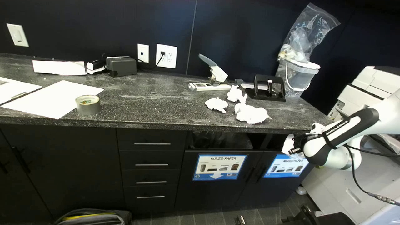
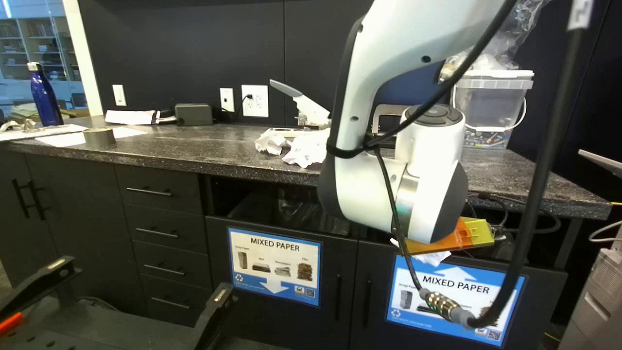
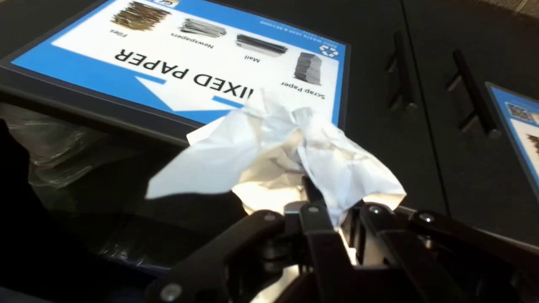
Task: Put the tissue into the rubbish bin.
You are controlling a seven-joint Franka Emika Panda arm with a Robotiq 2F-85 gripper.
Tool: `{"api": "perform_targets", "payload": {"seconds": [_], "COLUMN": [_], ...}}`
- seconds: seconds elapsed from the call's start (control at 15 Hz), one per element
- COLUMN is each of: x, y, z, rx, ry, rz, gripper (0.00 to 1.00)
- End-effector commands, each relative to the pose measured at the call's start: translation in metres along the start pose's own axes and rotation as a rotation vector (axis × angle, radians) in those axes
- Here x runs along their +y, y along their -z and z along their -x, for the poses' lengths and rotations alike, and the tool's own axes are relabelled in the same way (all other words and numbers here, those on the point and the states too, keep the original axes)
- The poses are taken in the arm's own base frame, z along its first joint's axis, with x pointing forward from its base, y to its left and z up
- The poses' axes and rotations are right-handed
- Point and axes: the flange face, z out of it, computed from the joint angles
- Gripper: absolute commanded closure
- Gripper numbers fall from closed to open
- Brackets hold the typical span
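One crumpled white tissue (image 3: 269,147) is pinched in the black two-fingered gripper (image 3: 330,204), its jaws narrow around the bunched end. It is held at the rubbish bin (image 2: 539,296), a dark built-in cabinet compartment with a rectangular slot (image 3: 126,206) above a front panel (image 3: 366,126) bearing a blue picture sign (image 3: 189,50). In the wrist view the tissue overlaps both slot and sign; in an exterior view a scrap shows against the panel's top, so part of it seems to hang outside the bin. Gripping and carrying look done. Left, by my reading: bring the tissue fully over the bin's slot, let go, back away.

Beside the bin stands its twin dark compartment (image 1: 209,192) with the same kind of blue picture sign (image 1: 220,162). Higher than the bin, toward that twin's side, three crumpled white wads (image 1: 251,113) lie on the speckled dark countertop (image 1: 150,103); whether they belong to the task I cannot tell.
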Motion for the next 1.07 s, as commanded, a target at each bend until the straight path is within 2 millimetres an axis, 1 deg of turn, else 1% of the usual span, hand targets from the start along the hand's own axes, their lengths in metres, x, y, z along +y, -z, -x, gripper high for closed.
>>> {"api": "perform_targets", "payload": {"seconds": [0.0, 0.27, 0.47, 0.6, 1.0], "x": [0.028, 0.042, 0.046, 0.049, 0.055], "y": [-0.016, -0.027, -0.04, -0.049, -0.071], "z": [0.0, 0.002, 0.006, 0.002, -0.025], "rx": [0.104, 0.206, 0.239, 0.251, 0.268], "ry": [-0.065, -0.12, -0.148, -0.162, -0.145], "rz": [0.017, -0.009, -0.044, -0.067, -0.128], "gripper": [0.86, 0.86, 0.86, 0.86, 0.86]}}
